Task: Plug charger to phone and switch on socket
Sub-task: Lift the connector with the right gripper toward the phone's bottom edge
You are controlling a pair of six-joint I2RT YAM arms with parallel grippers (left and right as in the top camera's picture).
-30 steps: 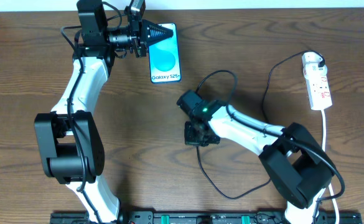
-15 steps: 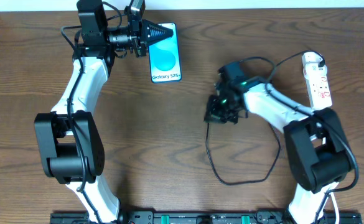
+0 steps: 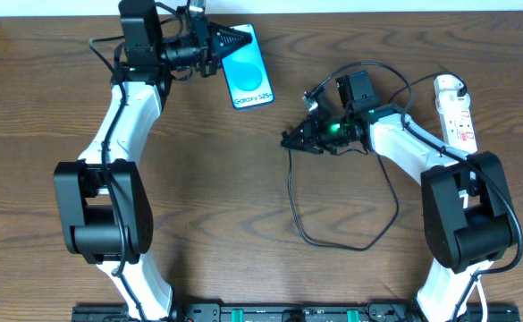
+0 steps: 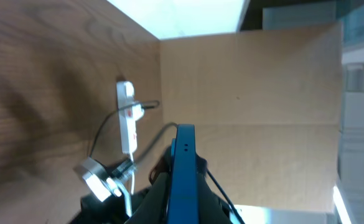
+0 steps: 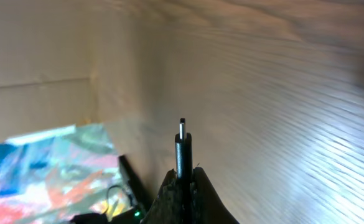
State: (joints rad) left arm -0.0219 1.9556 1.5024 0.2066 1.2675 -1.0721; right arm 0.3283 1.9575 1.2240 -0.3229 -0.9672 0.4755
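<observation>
Left claw (image 3: 223, 42) grasps phone (image 3: 248, 72), tilted, at desk's (image 3: 207, 197) far edge. Right claw (image 3: 295, 140) clenched on charger (image 5: 182, 149) tip, mid-desk. Socket (image 3: 455, 114) lies far right, apart.

The phone (image 3: 248, 76) — blue screen up, "Galaxy S25" legible — sits askew near the bench's (image 3: 198, 179) far edge, its top end clamped in the left hand (image 3: 232, 42). The thin black charger (image 3: 293, 201) loops across the bench, tip pinched in the right hand (image 3: 290, 140), plug in the socket (image 3: 458, 121) — a white strip at far right.
</observation>
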